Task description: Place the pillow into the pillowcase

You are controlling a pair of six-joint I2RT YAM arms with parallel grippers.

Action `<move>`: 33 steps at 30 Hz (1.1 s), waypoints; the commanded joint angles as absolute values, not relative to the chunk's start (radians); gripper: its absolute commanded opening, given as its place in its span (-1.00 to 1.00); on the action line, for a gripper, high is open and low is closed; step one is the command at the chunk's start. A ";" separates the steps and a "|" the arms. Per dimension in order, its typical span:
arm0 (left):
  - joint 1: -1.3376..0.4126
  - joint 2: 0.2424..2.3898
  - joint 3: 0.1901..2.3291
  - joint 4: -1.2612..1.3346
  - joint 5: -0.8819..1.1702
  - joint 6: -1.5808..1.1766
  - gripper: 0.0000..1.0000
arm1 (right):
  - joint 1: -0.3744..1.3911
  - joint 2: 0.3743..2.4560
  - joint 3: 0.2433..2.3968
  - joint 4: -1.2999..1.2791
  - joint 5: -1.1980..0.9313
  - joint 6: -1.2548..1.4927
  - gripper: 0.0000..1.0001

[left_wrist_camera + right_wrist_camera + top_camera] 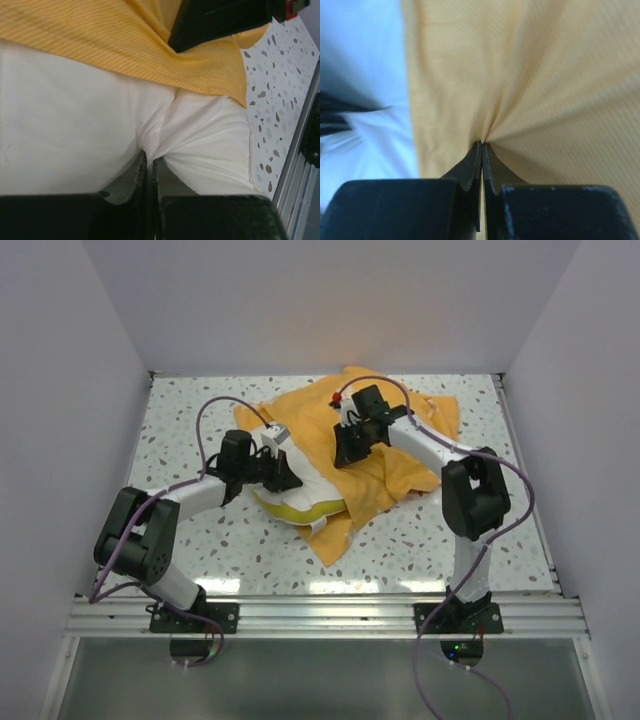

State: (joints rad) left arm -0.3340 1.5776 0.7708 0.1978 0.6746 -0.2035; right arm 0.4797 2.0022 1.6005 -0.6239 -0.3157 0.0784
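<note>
The orange pillowcase (pixel 385 475) lies spread over the middle of the table, draped over much of the white pillow (pixel 300 502). A yellow-green strip shows along the pillow's near edge. My left gripper (pixel 290 478) is shut on a pinch of the pillow's white fabric (pixel 150 135), with the pillowcase (pixel 125 45) hanging over the pillow just beyond. My right gripper (pixel 350 448) is shut on a fold of the pillowcase (pixel 530 90), and its cloth puckers at the gripper's (pixel 482 144) tips. White pillow fabric (pixel 375 140) shows to the left of that cloth.
The speckled table (pixel 190 430) is bounded by white walls on three sides and a metal rail (pixel 320 612) at the near edge. Cables loop over both arms. The right arm's black gripper body (pixel 220 20) hangs close above the pillowcase in the left wrist view.
</note>
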 commanded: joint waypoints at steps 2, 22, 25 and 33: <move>-0.334 1.597 0.818 0.359 0.768 -0.281 -1.00 | 0.509 1.815 1.473 -0.399 -0.786 0.340 -1.00; -0.236 1.439 0.819 -0.205 0.978 0.193 -0.10 | 0.460 1.564 1.261 -0.369 -0.951 0.359 -0.10; -0.132 1.382 0.837 -0.251 1.054 0.193 0.15 | 0.399 1.661 1.553 -0.575 -0.706 0.189 0.11; -0.058 1.446 0.962 -0.167 0.732 0.117 0.33 | 0.446 2.094 2.117 -0.672 -0.267 0.031 0.68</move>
State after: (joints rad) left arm -0.0616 1.4109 0.9070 -0.1967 0.8757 0.1162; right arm 0.4141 1.9327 2.0300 -0.5282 -0.4553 0.1429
